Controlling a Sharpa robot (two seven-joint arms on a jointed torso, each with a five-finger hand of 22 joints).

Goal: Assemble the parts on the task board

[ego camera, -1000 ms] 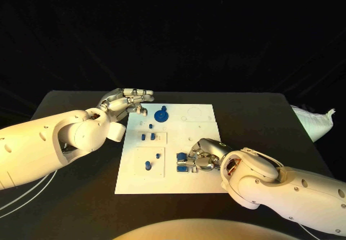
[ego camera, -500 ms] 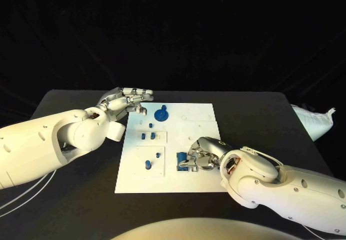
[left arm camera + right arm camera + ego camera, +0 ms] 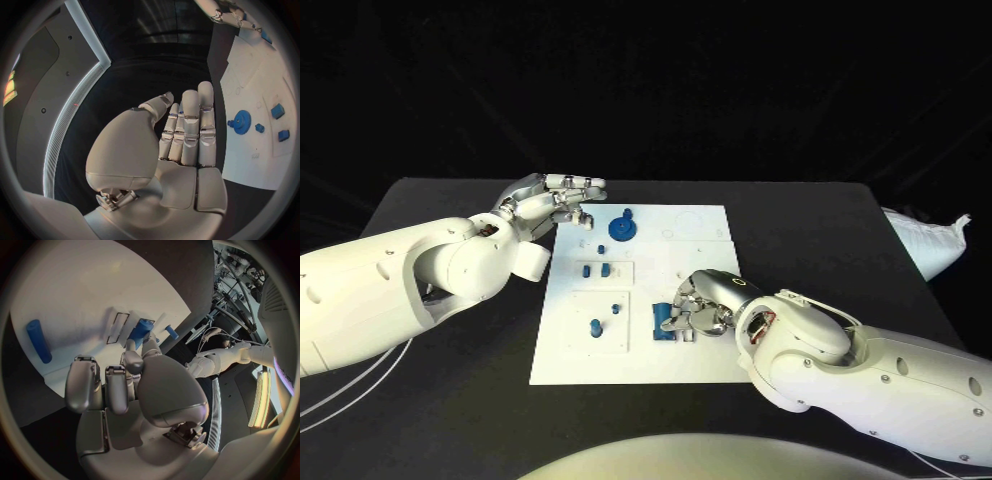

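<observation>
Since the earlier frame the right robot hand (image 3: 700, 306) had hardly moved over the task board (image 3: 689, 365), and the left robot hand (image 3: 554, 201) barely shifted. I read the right robot hand, at centre frame in the head view, as working the blue parts (image 3: 665, 324) in the board's lower-middle recess; its fingers were curled down among them, but whether it actually gripped one I could not tell. The left robot hand sat at the board's upper-left corner, fingers straight and close together, holding nothing, probably parked clear of the work. The blue gear (image 3: 623, 230) stood near the board's top. The right wrist view showed a blue block (image 3: 141, 329) just past the fingertips and a loose blue cylinder (image 3: 39, 341), contact the head view hid. The left wrist view showed its empty palm (image 3: 181, 185) beside the tabletop (image 3: 247, 210).
</observation>
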